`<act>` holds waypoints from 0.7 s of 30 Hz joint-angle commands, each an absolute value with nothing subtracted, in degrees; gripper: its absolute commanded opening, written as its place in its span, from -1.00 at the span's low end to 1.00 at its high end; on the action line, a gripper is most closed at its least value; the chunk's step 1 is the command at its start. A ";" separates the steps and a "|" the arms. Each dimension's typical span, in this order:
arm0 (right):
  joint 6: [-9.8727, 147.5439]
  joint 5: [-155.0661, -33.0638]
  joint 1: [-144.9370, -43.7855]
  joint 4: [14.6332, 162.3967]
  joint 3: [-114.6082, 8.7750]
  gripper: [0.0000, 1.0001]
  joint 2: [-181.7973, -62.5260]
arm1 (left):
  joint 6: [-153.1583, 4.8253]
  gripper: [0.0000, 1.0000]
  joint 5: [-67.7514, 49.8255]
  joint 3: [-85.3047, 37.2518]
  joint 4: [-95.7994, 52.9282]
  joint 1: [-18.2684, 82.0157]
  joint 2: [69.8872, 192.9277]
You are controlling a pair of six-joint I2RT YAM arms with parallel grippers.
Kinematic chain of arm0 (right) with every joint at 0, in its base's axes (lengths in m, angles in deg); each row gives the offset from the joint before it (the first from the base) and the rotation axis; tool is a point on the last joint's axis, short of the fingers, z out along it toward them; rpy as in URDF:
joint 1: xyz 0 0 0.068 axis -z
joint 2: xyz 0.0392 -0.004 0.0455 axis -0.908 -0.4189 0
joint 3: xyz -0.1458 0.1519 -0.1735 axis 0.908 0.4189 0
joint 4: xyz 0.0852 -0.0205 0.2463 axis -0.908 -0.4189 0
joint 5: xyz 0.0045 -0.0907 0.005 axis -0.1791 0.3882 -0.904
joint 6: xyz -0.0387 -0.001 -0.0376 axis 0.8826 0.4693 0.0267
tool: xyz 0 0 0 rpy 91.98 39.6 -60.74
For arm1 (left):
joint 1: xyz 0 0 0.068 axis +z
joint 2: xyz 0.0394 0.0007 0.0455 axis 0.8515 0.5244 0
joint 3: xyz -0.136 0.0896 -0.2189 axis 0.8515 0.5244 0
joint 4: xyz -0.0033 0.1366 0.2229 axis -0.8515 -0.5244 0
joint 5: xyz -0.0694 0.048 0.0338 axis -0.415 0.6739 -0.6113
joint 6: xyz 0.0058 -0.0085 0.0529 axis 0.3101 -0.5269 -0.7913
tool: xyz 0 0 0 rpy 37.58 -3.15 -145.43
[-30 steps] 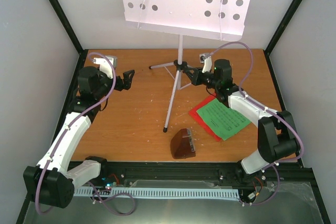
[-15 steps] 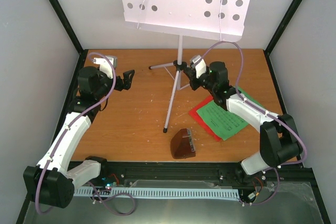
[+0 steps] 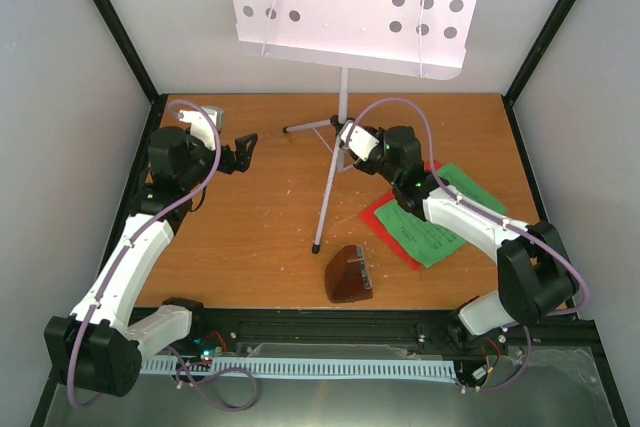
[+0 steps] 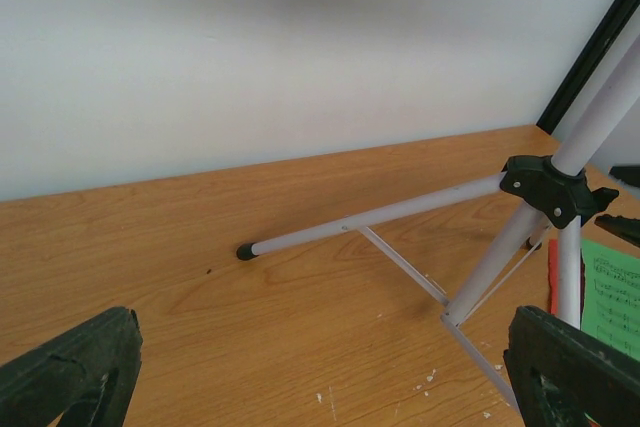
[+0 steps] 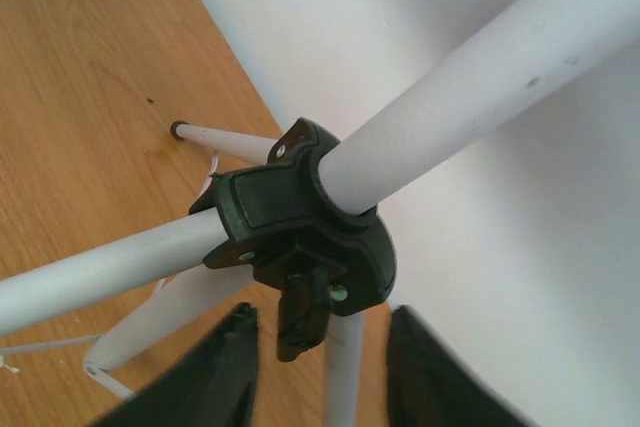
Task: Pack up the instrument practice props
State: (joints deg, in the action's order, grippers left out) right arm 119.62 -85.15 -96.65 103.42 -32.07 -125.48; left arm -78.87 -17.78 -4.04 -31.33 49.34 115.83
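Black right gripper [image 5: 320,332] agape astride music stand [image 5: 452,95] collar

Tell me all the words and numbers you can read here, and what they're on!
No words or numbers can be read anywhere.
green music sheet: rows of printed music lines, too small and blurred to read.
metronome: no readable marks show.
music stand: only holes in its plate, no writing.

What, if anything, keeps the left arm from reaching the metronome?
Likely reachable. The metronome stands near the front edge, but the stand leg ends about on the straight line from the left gripper, so it would need skirting.
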 commanded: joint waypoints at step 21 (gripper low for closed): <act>46.33 -102.88 -90.55 103.73 -25.77 0.60 -115.74 | -79.33 0.99 -20.12 -4.26 -31.19 49.54 116.66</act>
State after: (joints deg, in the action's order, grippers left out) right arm 60.65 -97.39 -93.24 104.29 -23.48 -115.89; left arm -78.85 -19.29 -3.84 -31.33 49.34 116.71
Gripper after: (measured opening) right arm 0.794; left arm 0.995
